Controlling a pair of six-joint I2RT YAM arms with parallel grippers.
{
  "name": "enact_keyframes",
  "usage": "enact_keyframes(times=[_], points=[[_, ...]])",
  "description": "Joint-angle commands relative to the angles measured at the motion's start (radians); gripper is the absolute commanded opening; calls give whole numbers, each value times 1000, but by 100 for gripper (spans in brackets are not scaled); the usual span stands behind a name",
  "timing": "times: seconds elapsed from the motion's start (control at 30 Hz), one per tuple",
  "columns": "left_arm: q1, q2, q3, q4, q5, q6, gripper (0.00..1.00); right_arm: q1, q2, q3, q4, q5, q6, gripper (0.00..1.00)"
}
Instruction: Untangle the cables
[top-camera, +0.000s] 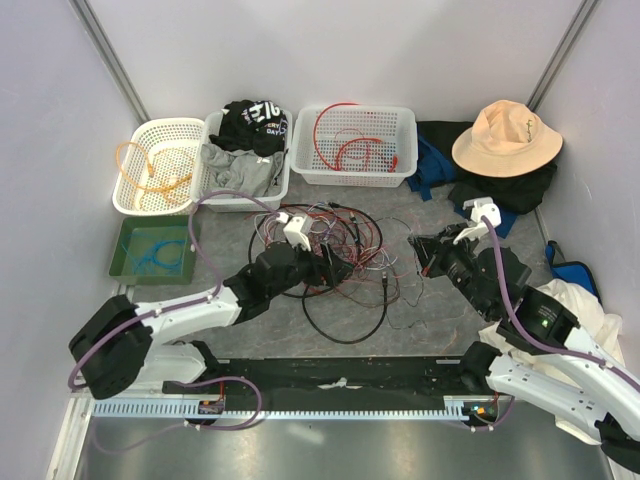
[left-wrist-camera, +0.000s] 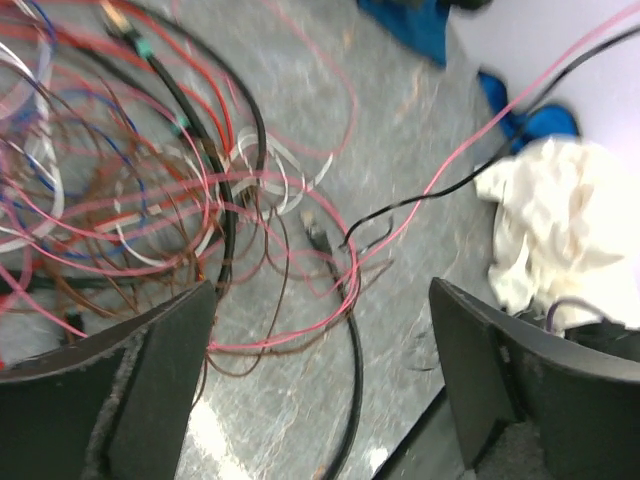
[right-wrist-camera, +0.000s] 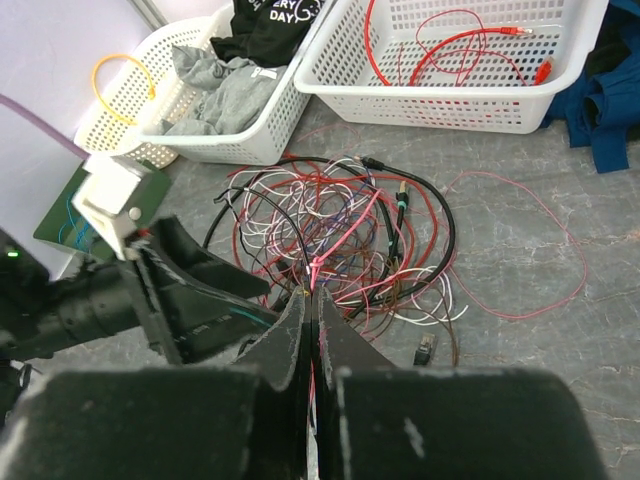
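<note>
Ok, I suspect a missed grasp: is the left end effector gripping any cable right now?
No, the left end effector stands wide open, with the cables lying loose on the table under it.

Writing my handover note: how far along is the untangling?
Looks done: a red cable lies in the right basket, a yellow cable in the left basket. In hand: the right gripper is shut on a pink wire. Remaining: the big tangle; left gripper open.
</note>
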Motion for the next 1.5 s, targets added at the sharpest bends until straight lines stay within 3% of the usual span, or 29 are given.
enact_keyframes(times=[0.0, 0.1, 0.2, 0.3, 0.33, 0.43, 0.7, 0.9, 1.0, 1.03, 1.13, 1.23, 1.47], points=[[0, 86, -11, 87, 84, 18, 89, 3, 12, 41, 35, -25, 7, 0], [0, 150, -11, 115, 78, 7, 84, 3, 18, 47, 37, -31, 6, 0], [2, 207, 1, 139, 69, 18, 69, 3, 23, 50, 41, -37, 9, 0], [2, 219, 21, 143, 72, 38, 42, 3, 25, 49, 40, -37, 7, 0], [2, 212, 27, 140, 72, 50, 25, 3, 21, 49, 40, -36, 7, 0], [2, 140, 56, 36, 62, 85, 2, 3, 9, 41, 38, -26, 6, 0], [2, -295, 226, -495, -141, 209, 2, 1, 26, 5, 4, 46, -2, 0], [2, -402, 437, -716, -212, 295, 2, 3, 126, -11, -25, 41, 9, 3], [3, -388, 524, -761, -206, 329, 2, 3, 182, -5, -23, 0, 1, 28], [2, -383, 561, -764, -204, 338, 2, 3, 192, 3, -23, -5, 1, 48], [2, -350, 630, -781, -206, 366, 2, 3, 196, 21, -10, -2, -3, 68], [2, -324, 688, -781, -195, 384, 2, 3, 150, 24, 70, -46, -17, 77], [2, -262, 799, -779, -146, 394, 2, 3, 118, 9, 372, -262, -39, 82]])
